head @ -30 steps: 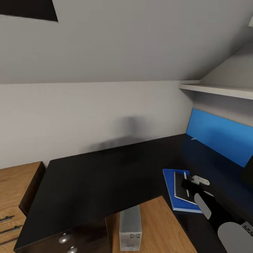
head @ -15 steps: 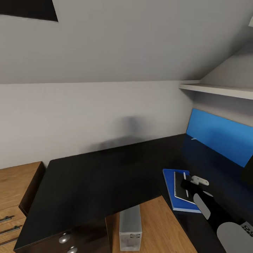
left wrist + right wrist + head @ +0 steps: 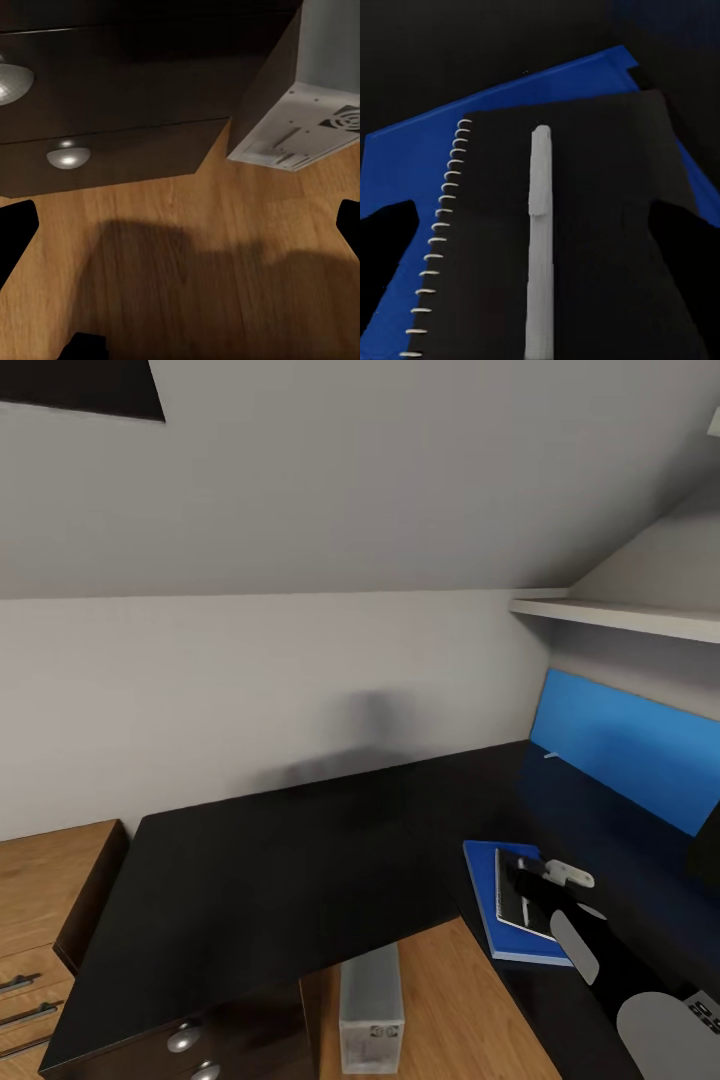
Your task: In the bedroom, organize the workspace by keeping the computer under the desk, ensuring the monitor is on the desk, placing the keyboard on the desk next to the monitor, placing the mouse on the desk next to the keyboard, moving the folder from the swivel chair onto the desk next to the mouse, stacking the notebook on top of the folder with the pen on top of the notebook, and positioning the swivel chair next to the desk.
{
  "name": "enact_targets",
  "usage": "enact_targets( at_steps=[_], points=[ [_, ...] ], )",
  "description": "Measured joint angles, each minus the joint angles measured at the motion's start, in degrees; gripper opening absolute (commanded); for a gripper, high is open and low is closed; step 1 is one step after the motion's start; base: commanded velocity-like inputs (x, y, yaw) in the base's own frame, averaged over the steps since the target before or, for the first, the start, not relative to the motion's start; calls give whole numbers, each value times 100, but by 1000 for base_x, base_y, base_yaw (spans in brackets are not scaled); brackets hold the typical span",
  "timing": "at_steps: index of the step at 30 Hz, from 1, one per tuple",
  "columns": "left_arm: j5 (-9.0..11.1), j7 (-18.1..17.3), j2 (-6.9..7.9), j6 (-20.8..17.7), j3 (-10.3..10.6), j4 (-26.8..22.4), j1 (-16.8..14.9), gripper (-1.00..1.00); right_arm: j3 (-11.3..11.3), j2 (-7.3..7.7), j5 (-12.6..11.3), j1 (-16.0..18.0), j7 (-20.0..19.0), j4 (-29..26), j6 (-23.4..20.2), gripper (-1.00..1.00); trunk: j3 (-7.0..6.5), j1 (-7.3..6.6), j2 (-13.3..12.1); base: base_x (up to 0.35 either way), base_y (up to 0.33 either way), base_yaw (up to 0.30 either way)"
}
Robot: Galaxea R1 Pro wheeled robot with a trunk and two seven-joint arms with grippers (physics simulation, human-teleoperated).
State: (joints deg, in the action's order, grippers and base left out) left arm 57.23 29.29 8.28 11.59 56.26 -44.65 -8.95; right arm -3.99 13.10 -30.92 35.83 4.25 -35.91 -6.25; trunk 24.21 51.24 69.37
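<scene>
Since a second ago the right claw [image 3: 530, 887] has slid a little toward the spiral edge of the notebook [image 3: 522, 905], while the rest of the scene has stayed put. The blue folder [image 3: 487, 880] lies flat on the black worktop [image 3: 280, 880], the notebook rests on top of it, and the white pen [image 3: 540, 240] lies lengthwise along the notebook's cover, so the stack reads as built in the order the task wants. In the right wrist view the two dark fingers [image 3: 679, 247] stand wide apart on either side of the pen, which lies free between them, so I judge this claw released, hovering close over the stack. The left claw [image 3: 180, 225] hangs low over the wood floor [image 3: 187, 262] with its tips spread and nothing between them, near the drawer knobs [image 3: 69, 156] and the computer [image 3: 371, 1005], which stands under the worktop.
</scene>
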Motion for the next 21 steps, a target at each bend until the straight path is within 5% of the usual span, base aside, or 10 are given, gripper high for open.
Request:
enact_targets(
  at_steps=[14,21],
  points=[
    [0,0,0,0,0,0,0,100,1,12,-17,0,-7,-306,-67,100,0,0,0,0,0,0],
    [0,0,-2,0,0,0,0,100,2,14,-45,-17,7,-1310,-876,100,0,0,0,0,0,0]
  ],
)
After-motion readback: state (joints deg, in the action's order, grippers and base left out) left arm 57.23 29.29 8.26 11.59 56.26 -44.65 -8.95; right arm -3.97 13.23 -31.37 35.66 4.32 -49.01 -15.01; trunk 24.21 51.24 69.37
